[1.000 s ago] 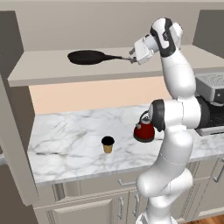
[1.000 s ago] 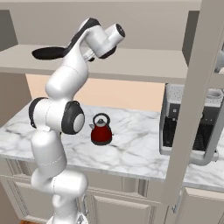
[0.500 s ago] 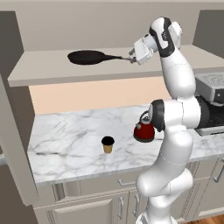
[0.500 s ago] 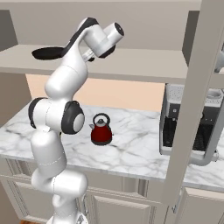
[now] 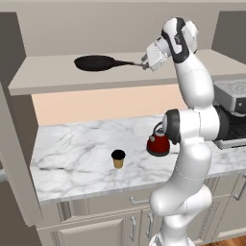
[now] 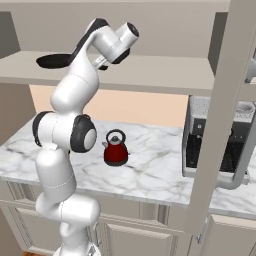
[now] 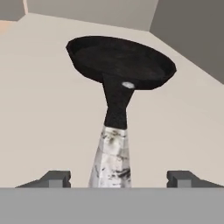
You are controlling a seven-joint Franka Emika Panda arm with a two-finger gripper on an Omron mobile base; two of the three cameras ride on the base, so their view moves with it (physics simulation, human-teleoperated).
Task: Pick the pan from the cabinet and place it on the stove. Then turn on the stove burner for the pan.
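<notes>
The black pan [image 5: 96, 63] lies flat on the open cabinet's shelf [image 5: 57, 79], its long handle [image 5: 127, 63] pointing right toward my gripper [image 5: 144, 64]. In the hand view the pan [image 7: 120, 61] is straight ahead and the metal end of its handle [image 7: 113, 157] runs down between my fingertips [image 7: 54, 177], which stand wide apart on either side without touching it. My gripper [image 7: 118, 177] is open. From the right base view the pan [image 6: 55, 61] peeks out behind my forearm. The stove is out of view.
On the marble counter [image 5: 77, 153] stand a red kettle [image 5: 158, 142] and a small dark-topped cup [image 5: 118, 158]. A grey and black appliance [image 6: 210, 145] sits at the counter's right. The swung-open cabinet door [image 6: 225, 115] hangs in front of it.
</notes>
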